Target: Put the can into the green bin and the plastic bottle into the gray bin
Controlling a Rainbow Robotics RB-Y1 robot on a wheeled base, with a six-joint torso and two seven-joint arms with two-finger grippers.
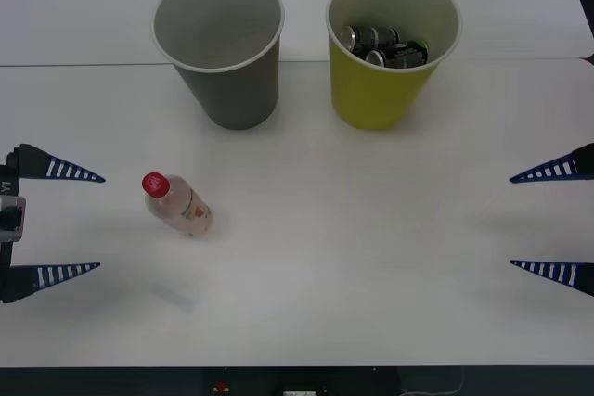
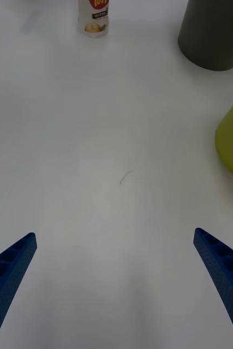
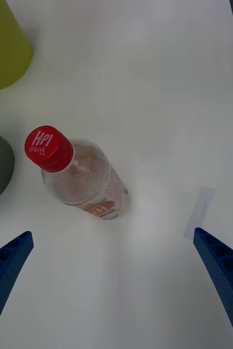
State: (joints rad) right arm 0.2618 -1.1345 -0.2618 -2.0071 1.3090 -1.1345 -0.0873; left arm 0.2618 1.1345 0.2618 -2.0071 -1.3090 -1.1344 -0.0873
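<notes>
Upright plastic bottle (image 1: 176,204) near released left tool (image 1: 58,222), probably reachable; right tool (image 1: 555,222) released, waiting; gray bin (image 1: 219,48) far.

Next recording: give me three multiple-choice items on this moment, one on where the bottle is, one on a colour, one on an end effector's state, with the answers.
1. Where is the plastic bottle?
A. standing on the table before the gray bin
B. inside the gray bin
C. inside the green bin

2. What colour is the bottle's cap?
A. blue
B. red
C. white

3. How is the left end effector?
A. shut on the bottle
B. shut on a can
C. open, holding nothing

Answers: 1 A, it stands on the tabletop, clear of both bins. 2 B, the screw cap is red. 3 C, its fingers are spread beside the bottle.
</notes>
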